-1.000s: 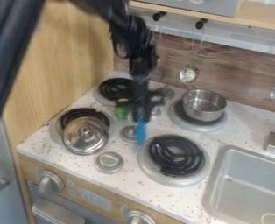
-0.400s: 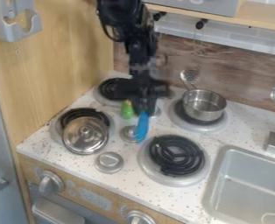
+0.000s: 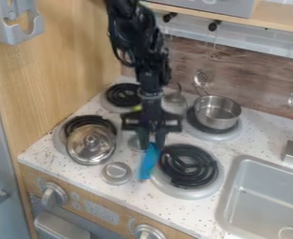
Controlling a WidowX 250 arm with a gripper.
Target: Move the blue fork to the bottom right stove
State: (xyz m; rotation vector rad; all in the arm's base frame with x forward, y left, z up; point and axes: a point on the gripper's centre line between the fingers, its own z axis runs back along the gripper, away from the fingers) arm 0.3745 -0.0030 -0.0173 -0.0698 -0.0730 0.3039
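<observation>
Camera view: my hand (image 3: 152, 144) is closed on the blue fork (image 3: 148, 164), just left of the bottom right burner's coils (image 3: 187, 165), so I should shift right, centre it, and lower gently before releasing.

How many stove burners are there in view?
4: back-left burner; front-left burner, partly covered by a lid; back-right burner, under a pot; and front-right burner, near the blue fork.

Bright, soft light leaves pale glints on the metal lid (image 3: 80, 148).
</observation>
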